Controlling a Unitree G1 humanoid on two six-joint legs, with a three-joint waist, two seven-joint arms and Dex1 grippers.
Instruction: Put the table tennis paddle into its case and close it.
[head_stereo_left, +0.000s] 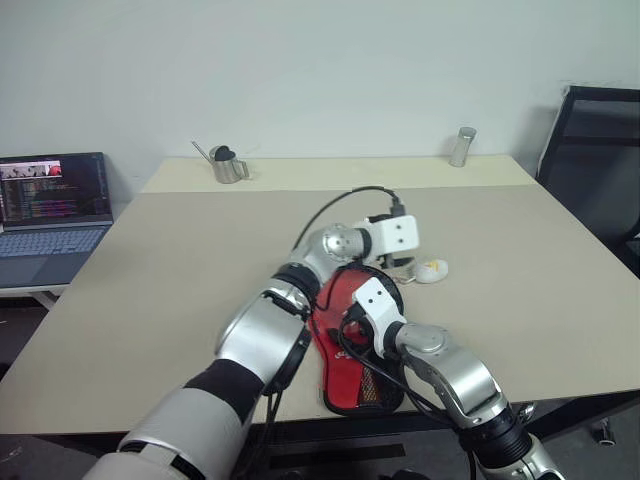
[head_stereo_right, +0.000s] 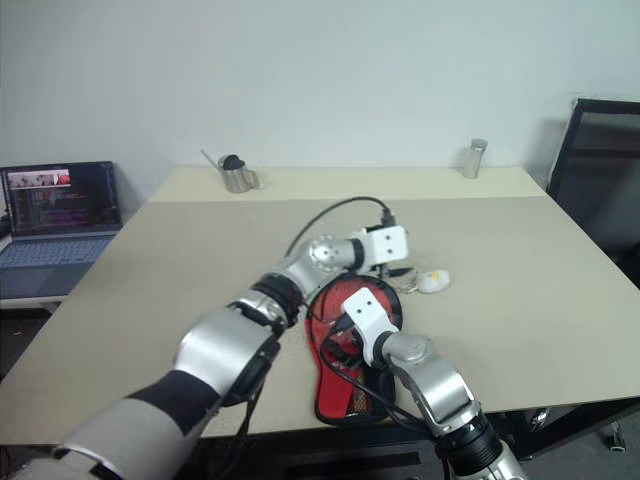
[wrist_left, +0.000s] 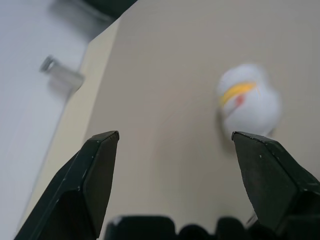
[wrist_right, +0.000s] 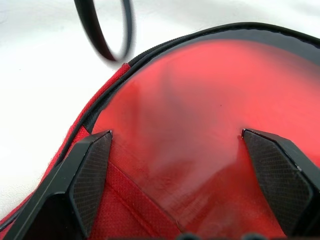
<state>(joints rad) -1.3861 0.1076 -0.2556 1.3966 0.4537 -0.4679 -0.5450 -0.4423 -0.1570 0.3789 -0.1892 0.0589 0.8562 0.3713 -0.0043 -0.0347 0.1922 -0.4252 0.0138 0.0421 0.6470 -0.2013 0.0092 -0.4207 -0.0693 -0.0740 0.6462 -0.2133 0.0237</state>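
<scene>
Paddle (wrist_right: 190, 120), one, glossy red, lies in one red case (head_stereo_left: 352, 382); both my grippers, left (wrist_left: 175, 142) and right (wrist_right: 175, 142), spread, empty.

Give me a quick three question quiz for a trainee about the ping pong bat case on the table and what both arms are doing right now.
1. True or false: the left gripper is clamped on the case.
2. Which lies nearest the left gripper: A) the metal jug, B) the small white and yellow thing, C) the laptop?
3. Fill in: in the right wrist view, the right gripper stands with its fingers ____ over the red bat in the case.

Key
1. False: its fingers are apart over bare table.
2. B.
3. Open, one on each side of the red face.
</scene>
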